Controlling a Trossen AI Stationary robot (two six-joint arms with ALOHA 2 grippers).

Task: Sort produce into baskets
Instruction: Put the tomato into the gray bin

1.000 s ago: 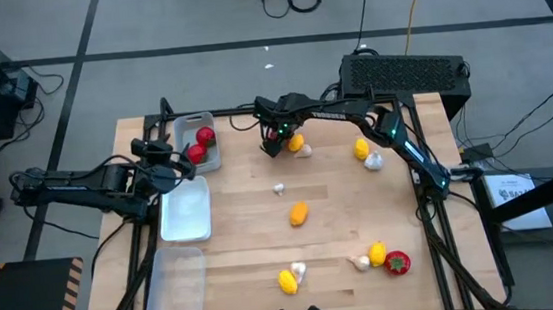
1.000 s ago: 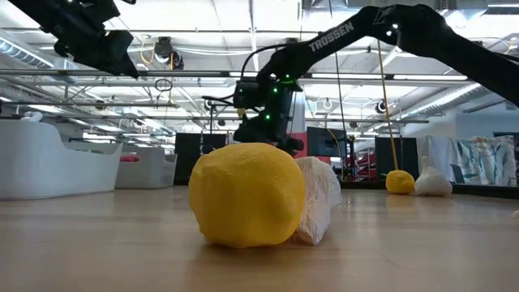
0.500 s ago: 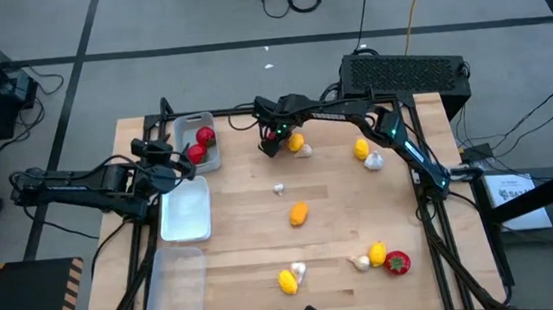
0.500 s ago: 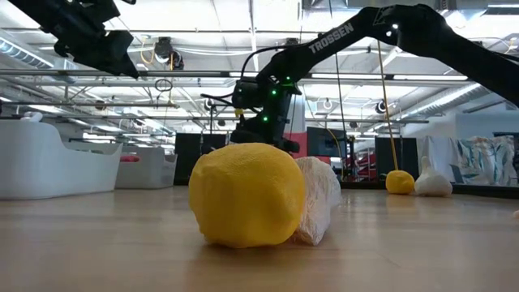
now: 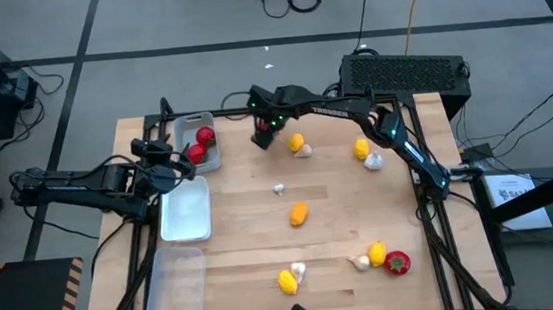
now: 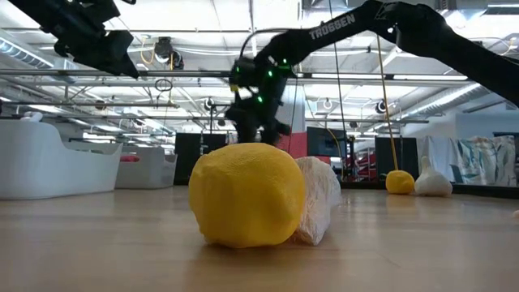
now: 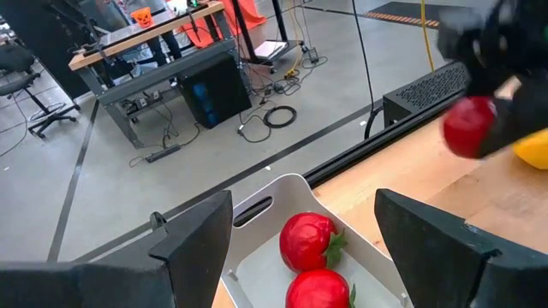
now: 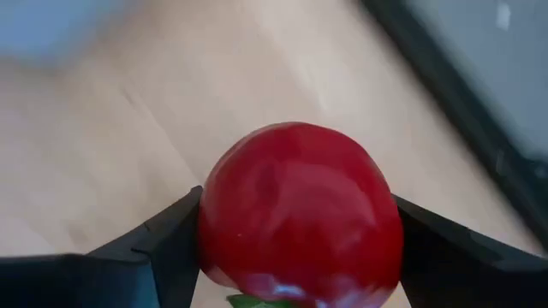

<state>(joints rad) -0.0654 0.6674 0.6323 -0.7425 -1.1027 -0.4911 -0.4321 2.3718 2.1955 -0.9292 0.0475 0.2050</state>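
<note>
My right gripper (image 5: pixel 264 134) hangs over the far middle of the table, shut on a red round piece (image 8: pixel 300 214). The left wrist view also shows this piece (image 7: pixel 469 127). My left gripper (image 5: pixel 179 162) stands open above the far basket (image 5: pixel 203 120), where two red pieces (image 7: pixel 306 241) lie. Two more pale baskets (image 5: pixel 185 209) (image 5: pixel 175 284) lie along the left edge. Yellow pieces (image 5: pixel 296 142) (image 5: pixel 360 149), an orange one (image 5: pixel 299 213) and whitish bulbs (image 5: pixel 372 162) rest on the wood. My right gripper pinches the red round piece between its two fingers, one on each opposite side (image 8: pixel 212 231). The fingers (image 8: pixel 158 248) slant down from the table's right. The piece is lifted clear of the table, with a green leaf at its underside.
Near the front edge lie a yellow piece (image 5: pixel 288 281) with a bulb, and a yellow piece (image 5: pixel 377 254), a bulb and a red piece (image 5: pixel 397 262). A small bulb (image 5: pixel 278 188) lies mid-table. A black box (image 5: pixel 405 71) stands behind the far right corner.
My right gripper has risen from the table beside the far yellow piece and has shifted a little toward the far left, tipping as it went.
</note>
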